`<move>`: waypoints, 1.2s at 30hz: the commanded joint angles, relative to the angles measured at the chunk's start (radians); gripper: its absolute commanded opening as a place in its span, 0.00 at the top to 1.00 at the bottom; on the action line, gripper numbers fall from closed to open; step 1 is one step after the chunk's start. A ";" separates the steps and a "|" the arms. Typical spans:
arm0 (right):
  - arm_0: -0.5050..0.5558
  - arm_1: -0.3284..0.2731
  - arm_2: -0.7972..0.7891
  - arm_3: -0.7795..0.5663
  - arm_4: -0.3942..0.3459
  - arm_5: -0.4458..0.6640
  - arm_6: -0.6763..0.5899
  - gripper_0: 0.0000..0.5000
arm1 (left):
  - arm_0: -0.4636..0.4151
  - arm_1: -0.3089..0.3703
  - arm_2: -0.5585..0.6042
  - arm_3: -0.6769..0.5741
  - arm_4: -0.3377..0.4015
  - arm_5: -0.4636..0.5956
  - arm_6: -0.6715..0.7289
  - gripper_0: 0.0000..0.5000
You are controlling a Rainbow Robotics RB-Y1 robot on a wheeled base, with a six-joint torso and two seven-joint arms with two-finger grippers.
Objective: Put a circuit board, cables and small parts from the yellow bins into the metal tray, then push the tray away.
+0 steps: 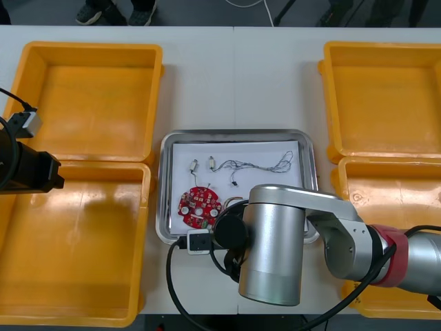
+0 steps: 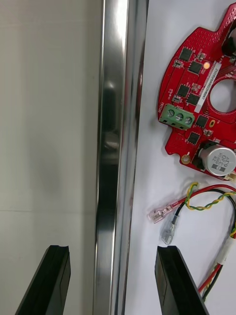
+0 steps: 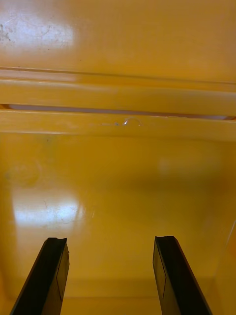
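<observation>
We think the filling is done. The metal tray (image 1: 304, 148) on the bench (image 1: 234, 83) holds the red circuit board (image 1: 198, 205), a red and yellow cable (image 2: 209, 197), a thin dark cable (image 1: 262, 165) and two small metal parts (image 1: 194, 165). The yellow bins (image 1: 89, 49) look bare. Only the push is left. The right tool (image 2: 112, 249) is wide and holds nothing, with one finger on each side of the tray's near rim. The left tool (image 3: 109, 240) is wide over a left bin.

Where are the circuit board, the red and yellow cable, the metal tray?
circuit board (image 2: 196, 83), right wrist view, its face.
red and yellow cable (image 2: 157, 214), right wrist view, plug end.
metal tray (image 2: 115, 147), right wrist view, shiny rim.
</observation>
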 commanded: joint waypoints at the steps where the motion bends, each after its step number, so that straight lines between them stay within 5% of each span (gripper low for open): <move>1: 0.027 0.024 0.021 0.019 0.029 -0.039 0.032 0.00 | 0.013 0.036 0.031 -0.032 -0.002 0.008 -0.102 0.00; 23: 0.030 0.040 0.030 0.044 0.064 -0.055 0.027 0.00 | 0.013 0.036 0.031 -0.032 -0.002 0.008 -0.102 0.00; 25: 0.030 0.043 0.030 0.045 0.066 -0.055 0.023 0.37 | 0.013 0.036 0.031 -0.032 -0.002 0.008 -0.102 0.00; 28: 0.030 0.043 0.030 0.045 0.067 -0.055 0.016 0.71 | 0.013 0.036 0.031 -0.032 -0.002 0.008 -0.102 0.00; 36: 0.030 0.044 0.030 0.045 0.070 -0.053 0.013 0.88 | 0.013 0.036 0.031 -0.032 -0.002 0.008 -0.102 0.00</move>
